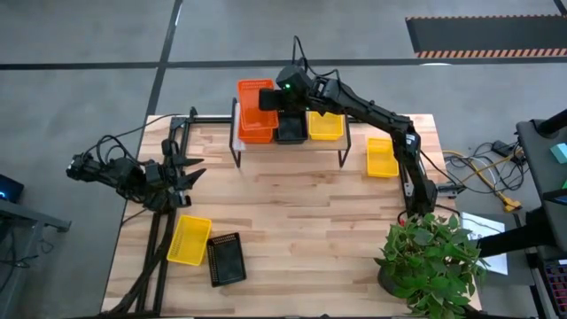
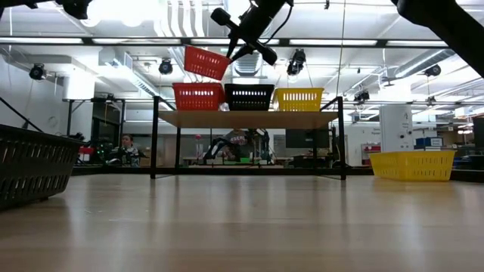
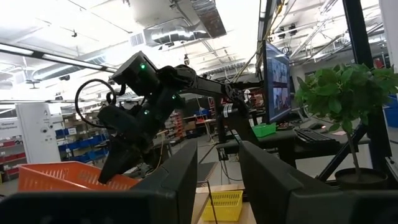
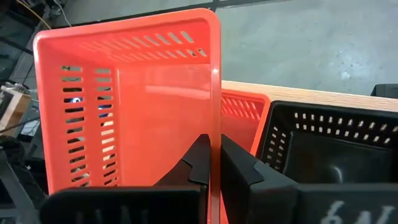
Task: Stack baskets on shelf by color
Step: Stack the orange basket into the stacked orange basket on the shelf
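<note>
One red basket (image 4: 124,99) is pinched by its rim in your right gripper (image 4: 214,163), tilted above another red basket (image 2: 198,96) on the shelf (image 2: 249,119). Your left gripper (image 3: 214,180) waits open at the bench (image 1: 301,230) left edge.

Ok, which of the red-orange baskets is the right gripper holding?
The raised red-orange basket, tilted in the air above the shelf, pinched at its rim by the right gripper. The other red-orange basket sits on the shelf beside the black basket.
</note>
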